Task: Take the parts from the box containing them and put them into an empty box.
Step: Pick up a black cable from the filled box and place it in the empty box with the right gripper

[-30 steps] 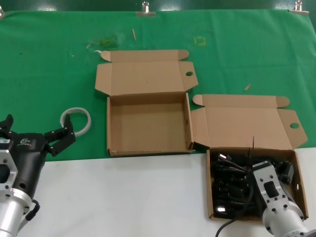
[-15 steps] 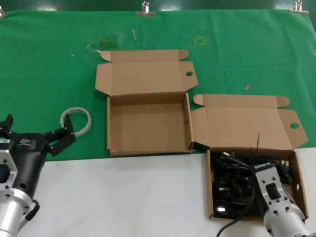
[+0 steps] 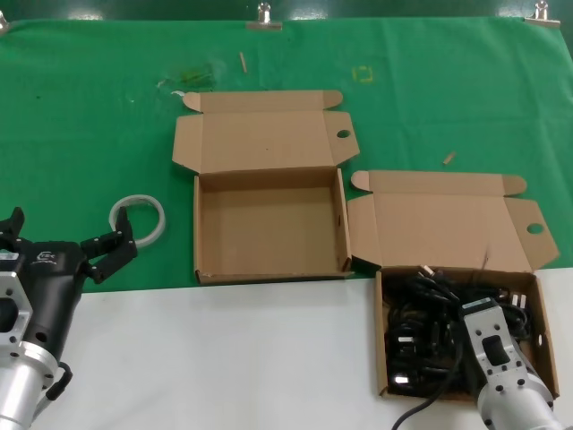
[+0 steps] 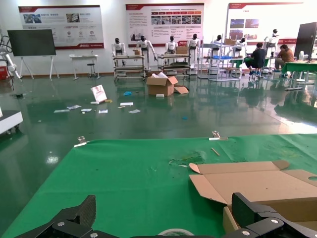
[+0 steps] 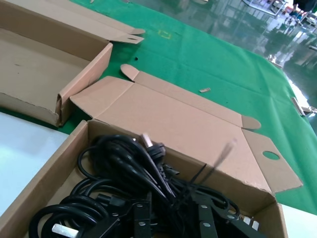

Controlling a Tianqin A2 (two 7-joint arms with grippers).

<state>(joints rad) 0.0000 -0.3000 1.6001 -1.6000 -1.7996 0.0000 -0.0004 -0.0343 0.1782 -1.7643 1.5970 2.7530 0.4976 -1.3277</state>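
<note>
1. Here, a green cloth (image 3: 89, 116) covers the far part of the work surface, and a bare white tabletop (image 3: 224, 358) lies along its near edge; the left wrist view shows a large hall with a glossy green floor beyond the cloth.
2. The empty shallow brown cardboard box (image 3: 269, 228), lid folded back, sits on the green cloth near its near edge.
3. The second brown cardboard box (image 3: 385, 331) lies on the white tabletop, to the right of the empty box and nearer the robot, full of tangled black power cords (image 3: 421, 322).
4. The right gripper (image 5: 171, 218) is down among those cords, its fingers closing around a bundle of them.
5. The left gripper (image 3: 63, 246) hovers left of the empty box with fingers spread, just beside a pale translucent tape ring (image 3: 139, 218).
</note>
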